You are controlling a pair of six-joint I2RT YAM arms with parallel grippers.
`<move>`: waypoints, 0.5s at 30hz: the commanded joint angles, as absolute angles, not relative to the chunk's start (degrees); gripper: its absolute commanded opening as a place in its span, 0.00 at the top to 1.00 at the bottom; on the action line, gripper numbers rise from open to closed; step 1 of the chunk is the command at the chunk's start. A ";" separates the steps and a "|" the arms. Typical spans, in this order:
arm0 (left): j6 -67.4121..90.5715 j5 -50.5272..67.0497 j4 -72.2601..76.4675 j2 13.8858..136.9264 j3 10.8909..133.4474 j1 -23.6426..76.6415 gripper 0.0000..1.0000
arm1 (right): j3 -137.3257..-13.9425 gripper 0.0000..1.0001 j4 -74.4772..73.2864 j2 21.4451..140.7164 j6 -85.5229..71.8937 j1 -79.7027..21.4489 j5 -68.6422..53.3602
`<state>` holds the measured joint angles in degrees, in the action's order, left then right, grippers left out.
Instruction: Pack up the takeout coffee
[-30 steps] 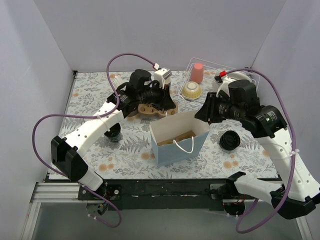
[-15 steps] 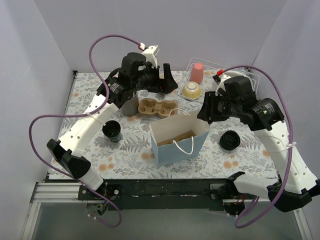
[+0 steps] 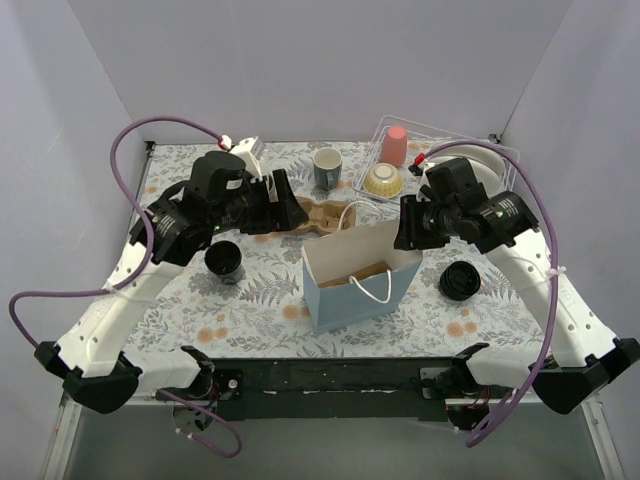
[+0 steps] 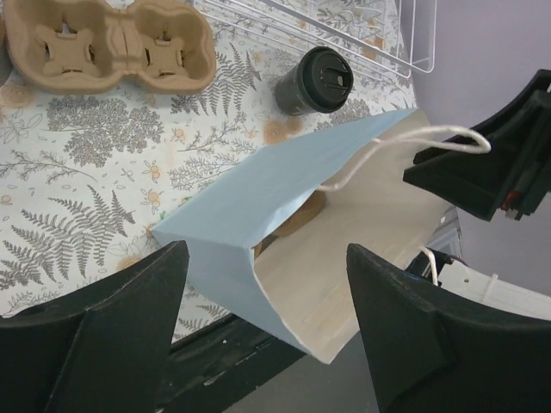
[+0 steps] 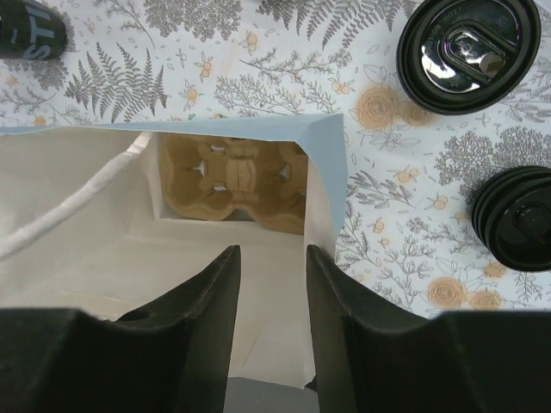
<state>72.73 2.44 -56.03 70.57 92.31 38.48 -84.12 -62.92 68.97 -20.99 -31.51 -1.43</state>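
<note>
A black lidded takeout coffee cup (image 3: 223,260) stands left of the open blue paper bag (image 3: 355,275), and another (image 3: 460,282) stands to its right. My left gripper (image 3: 285,200) hovers open and empty beside the cardboard cup carrier (image 3: 322,214); the left wrist view shows its jaws (image 4: 265,251) wide above the bag (image 4: 250,215), with one cup (image 4: 315,81) beyond. My right gripper (image 3: 405,232) is at the bag's right rim. Its fingers (image 5: 270,258) stand apart over the opening, holding nothing. Two lidded cups (image 5: 469,52) (image 5: 516,219) show outside the bag.
A second cardboard carrier (image 5: 232,182) lies at the bottom of the bag. A grey-green mug (image 3: 327,167) stands at the back. A wire rack (image 3: 440,135) at the back right holds a pink cup (image 3: 396,145) and a bowl (image 3: 383,180). Purple cables arc over both arms.
My left gripper let go of the bag's handle, opened, rose and swung back to the left, uncovering the mug. The right gripper edged closer to the bag's rim.
</note>
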 commanded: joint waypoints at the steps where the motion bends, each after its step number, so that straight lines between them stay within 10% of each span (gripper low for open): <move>1: 72.78 2.20 -59.15 67.67 92.37 38.76 0.27 | -92.27 0.53 -63.37 70.92 -21.36 -31.20 -1.13; 8: 73.83 6.94 -59.24 68.55 93.16 38.76 0.31 | -98.79 0.39 -67.41 74.53 -18.46 -31.11 5.53; 15: 76.90 9.66 -60.73 69.26 92.03 38.76 0.33 | -88.34 0.46 -63.91 72.25 -17.67 -31.29 1.15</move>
